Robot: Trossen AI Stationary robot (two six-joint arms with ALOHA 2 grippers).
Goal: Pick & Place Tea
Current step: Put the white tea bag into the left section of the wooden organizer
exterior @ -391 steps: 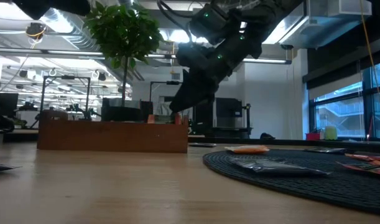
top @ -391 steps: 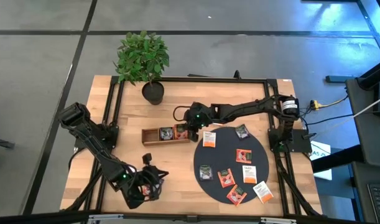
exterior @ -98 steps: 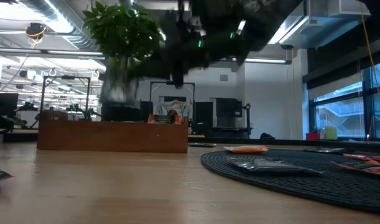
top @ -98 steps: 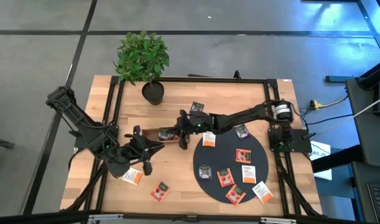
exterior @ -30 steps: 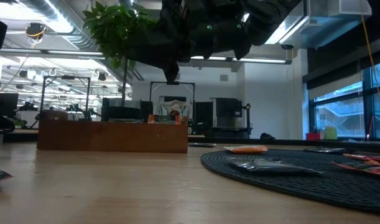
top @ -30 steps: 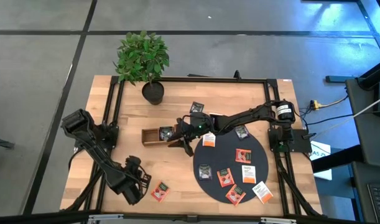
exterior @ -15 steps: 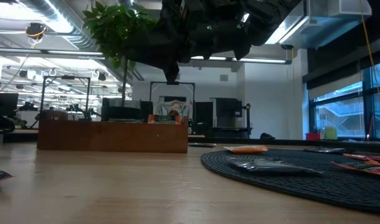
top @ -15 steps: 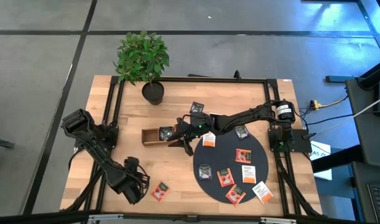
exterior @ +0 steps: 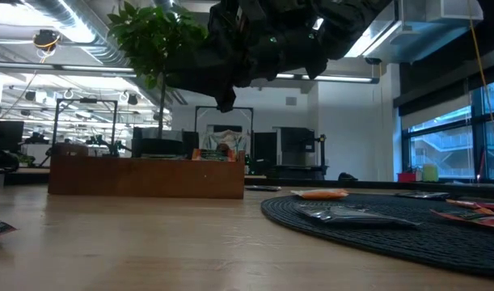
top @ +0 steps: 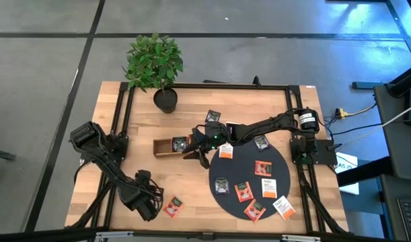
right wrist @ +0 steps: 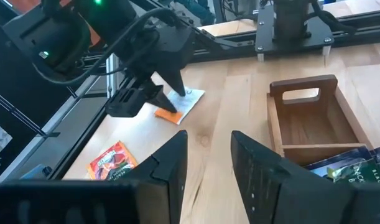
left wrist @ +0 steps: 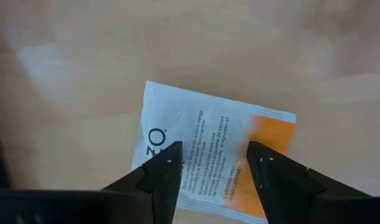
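A white tea sachet with an orange end (left wrist: pixel 208 121) lies flat on the bare wood near the table's near left corner. My left gripper (left wrist: pixel 214 155) points straight down over it, open, with one finger on each side of the sachet's middle. In the high view the gripper (top: pixel 148 193) hides this sachet. A red-orange sachet (top: pixel 172 206) lies flat just to its right. My right gripper (top: pixel 195 152) hovers open and empty above the right end of the brown wooden tray (top: pixel 166 146). The tray holds a few sachets (right wrist: pixel 354 167) in its right part. My left gripper comes at the white-and-orange sachet (right wrist: pixel 188 99) from above with open fingers pointing down. The sachet lies flat on the table. I cannot tell whether the fingertips (left wrist: pixel 170 152) touch it.
A round black mat (top: pixel 259 156) on the right carries several more sachets. A dark sachet (top: pixel 212 117) lies behind the tray. A potted plant (top: pixel 155 67) stands at the far left. A black frame (top: pixel 120 128) borders the table, with bare wood between the tray and the near edge.
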